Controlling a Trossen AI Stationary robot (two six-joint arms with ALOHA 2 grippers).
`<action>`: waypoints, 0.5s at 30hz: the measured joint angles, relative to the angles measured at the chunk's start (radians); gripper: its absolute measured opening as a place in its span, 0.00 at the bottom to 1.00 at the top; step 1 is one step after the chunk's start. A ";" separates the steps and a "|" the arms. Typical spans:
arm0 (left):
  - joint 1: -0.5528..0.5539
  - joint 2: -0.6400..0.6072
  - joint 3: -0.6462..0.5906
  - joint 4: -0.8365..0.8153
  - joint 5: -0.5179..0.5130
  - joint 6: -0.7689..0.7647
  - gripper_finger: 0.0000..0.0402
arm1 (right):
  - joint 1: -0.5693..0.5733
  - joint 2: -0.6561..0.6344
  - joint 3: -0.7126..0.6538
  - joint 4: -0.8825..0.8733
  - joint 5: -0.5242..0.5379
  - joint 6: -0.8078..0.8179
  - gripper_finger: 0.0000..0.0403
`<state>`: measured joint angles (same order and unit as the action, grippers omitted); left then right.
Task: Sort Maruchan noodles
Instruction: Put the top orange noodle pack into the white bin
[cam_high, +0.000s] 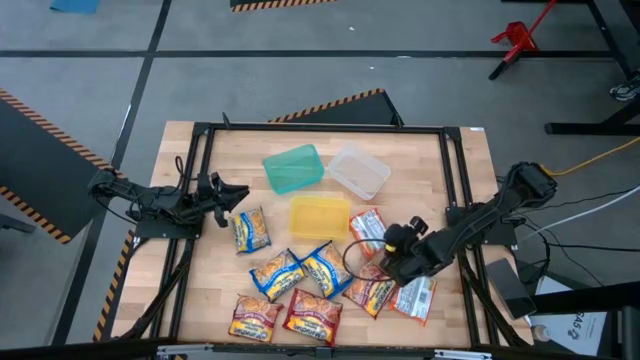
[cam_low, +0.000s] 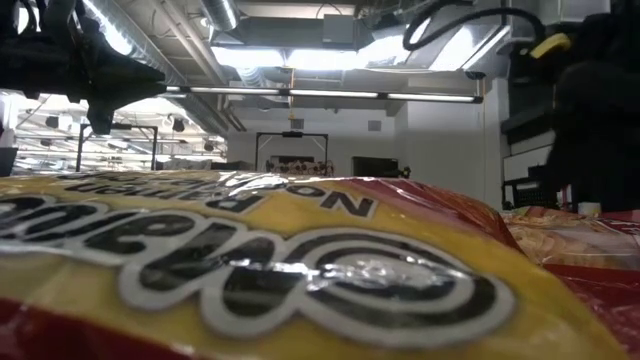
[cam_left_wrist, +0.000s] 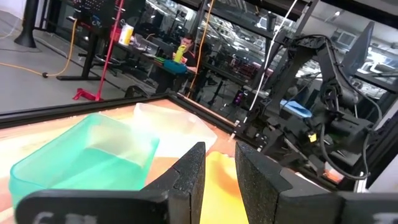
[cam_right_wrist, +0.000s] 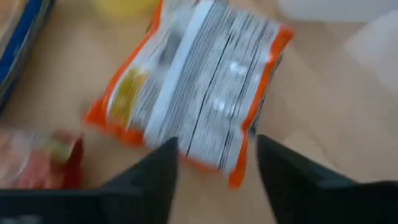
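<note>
Low view blocked by yellow noodle packet (cam_low: 250, 270) (close-up), room beyond

The left arm reaches in from the table's left edge, stretched low and nearly level across the frame rail, its wrist pointing toward the table's middle. The left gripper (cam_high: 238, 193) hangs over the left part of the table; in its wrist view the two dark fingers (cam_left_wrist: 189, 180) stand close together with only a narrow gap between them, and nothing sits in that gap.

The right arm comes in from the right edge, bent at the elbow, its forearm angled down toward the near right part of the table. The right gripper (cam_high: 392, 262) points downward there, its fingers (cam_right_wrist: 149, 177) spread apart and empty.
</note>
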<state>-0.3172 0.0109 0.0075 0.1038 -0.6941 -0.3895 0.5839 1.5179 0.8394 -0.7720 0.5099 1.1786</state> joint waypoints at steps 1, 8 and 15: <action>0.000 0.000 0.000 -0.001 0.000 0.000 0.21 | -0.001 -0.010 0.000 0.002 -0.030 -0.040 0.62; 0.000 0.000 0.000 0.000 0.000 -0.001 0.21 | -0.114 0.003 0.000 -0.049 -0.204 -0.365 0.93; 0.000 0.000 0.000 -0.001 0.000 -0.001 0.21 | -0.279 0.006 0.000 -0.013 -0.254 -0.578 0.97</action>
<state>-0.3172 0.0111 0.0076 0.1024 -0.6937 -0.3901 0.3044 1.5234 0.8394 -0.7854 0.2556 0.6005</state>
